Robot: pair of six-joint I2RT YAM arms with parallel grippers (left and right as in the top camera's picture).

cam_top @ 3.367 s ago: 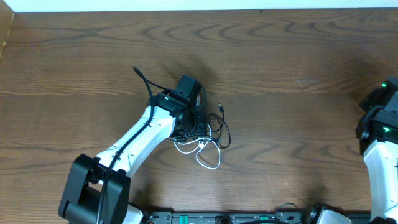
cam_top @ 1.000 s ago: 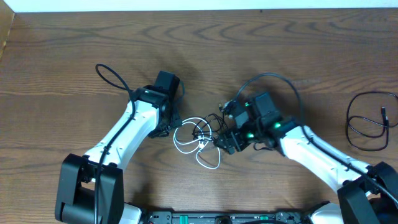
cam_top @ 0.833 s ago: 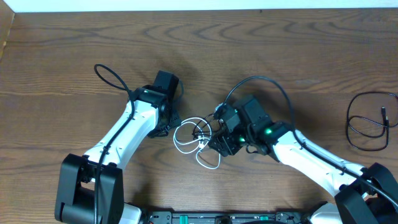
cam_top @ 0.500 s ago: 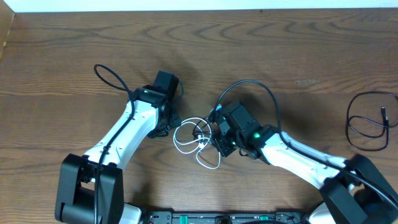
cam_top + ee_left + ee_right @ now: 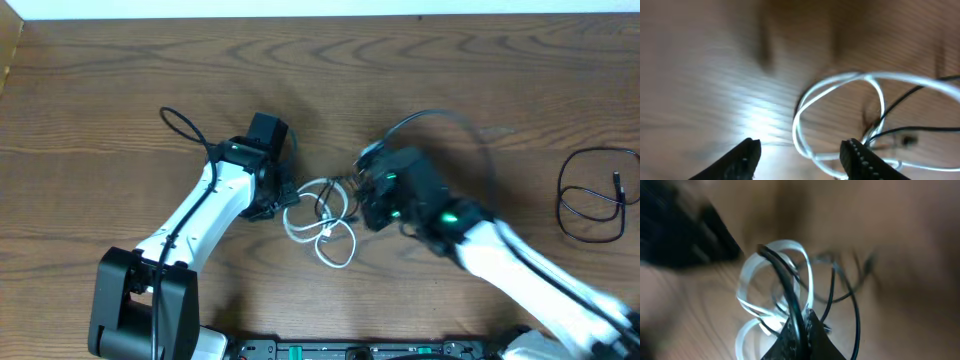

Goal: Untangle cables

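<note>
Separating step: right gripper (image 5: 800, 324) pinched on black cable (image 5: 784, 277) at tangle's 3 o'clock, left gripper (image 5: 801, 146) agape by white cable (image 5: 840, 80) at 9; next, probably clamp white, draw apart.

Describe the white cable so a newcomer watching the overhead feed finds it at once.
Start at the middle of the wooden table, where the left arm and right arm meet over a small tangle. The white cable is the bright cord looping out of it toward the arms' bases. The black cable twisted through it is dark and thinner.
</note>
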